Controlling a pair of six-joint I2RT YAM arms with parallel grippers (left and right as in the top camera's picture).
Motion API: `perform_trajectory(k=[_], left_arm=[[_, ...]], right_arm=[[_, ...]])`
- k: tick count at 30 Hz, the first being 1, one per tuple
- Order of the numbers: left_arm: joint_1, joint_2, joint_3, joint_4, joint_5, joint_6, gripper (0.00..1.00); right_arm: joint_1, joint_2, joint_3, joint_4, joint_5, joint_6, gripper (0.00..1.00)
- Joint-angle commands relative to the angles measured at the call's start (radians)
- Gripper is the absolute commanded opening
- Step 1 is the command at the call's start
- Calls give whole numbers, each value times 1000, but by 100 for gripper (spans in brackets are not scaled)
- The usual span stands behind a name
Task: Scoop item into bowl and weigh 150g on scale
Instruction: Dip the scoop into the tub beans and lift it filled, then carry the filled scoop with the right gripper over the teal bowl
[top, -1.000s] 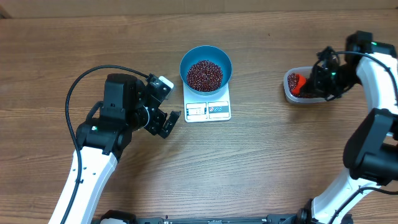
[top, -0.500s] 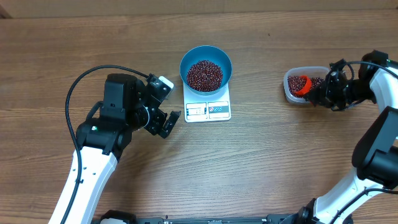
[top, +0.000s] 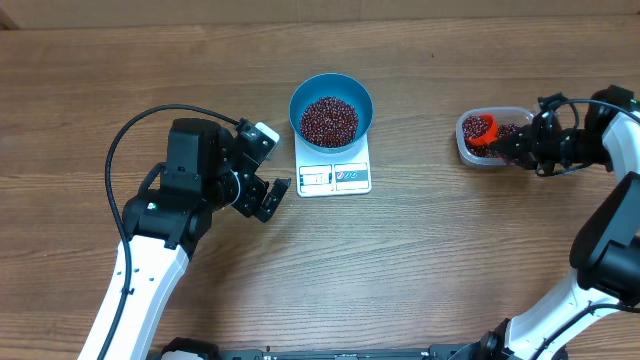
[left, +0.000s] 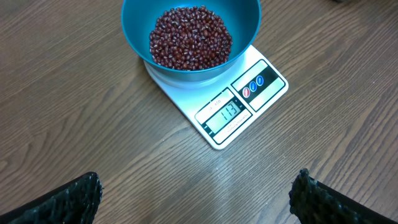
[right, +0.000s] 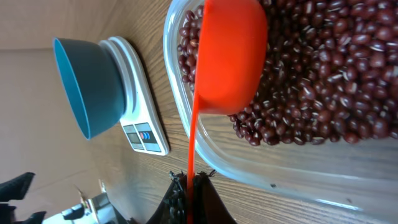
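Right hand (right: 193, 186) is clamped on the handle of the bright orange-red plastic scoop (right: 230, 56). The scoop's long axis runs roughly crosswise, cup over dark red-brown beans (right: 323, 81) in the clear plastic tub (top: 470, 160). Farther left, well apart, the round teal plastic bowl (top: 300, 95) sits on the flat white scale (top: 335, 178), nearer the left hand (top: 275, 165), whose fingers stand apart.

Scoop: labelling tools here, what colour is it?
The scoop is bright orange-red, clearest in the right wrist view.

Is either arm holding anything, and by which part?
The right gripper grips the orange scoop by the end of its thin handle, cup over the beans in the clear tub. The left gripper is open, empty.
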Motion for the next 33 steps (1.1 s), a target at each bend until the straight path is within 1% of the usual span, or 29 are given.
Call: perform_trajectory(k=[1, 7, 13, 17, 22, 25, 30, 33], left_arm=[[5, 7, 15, 2, -7, -10, 100], [5, 7, 15, 2, -7, -10, 99], [4, 7, 15, 2, -7, -10, 100], [5, 7, 15, 2, -7, -10, 100], [4, 7, 15, 2, -7, -10, 100], [4, 7, 15, 2, -7, -10, 100], [4, 7, 15, 2, -7, -10, 100], [5, 7, 15, 2, -7, -10, 100]], right_arm=[[-35, 5, -7, 0, -47, -15, 4], [-95, 5, -7, -13, -48, -20, 4], [-130, 5, -7, -67, -146, -144, 4], [-141, 5, -7, -92, -175, -182, 4], [-141, 5, -6, -161, -255, -307, 4], [-140, 5, -6, -195, -296, -358, 4], [-123, 4, -5, -232, -340, -406, 4], [-93, 4, 2, -238, -343, -408, 4]])
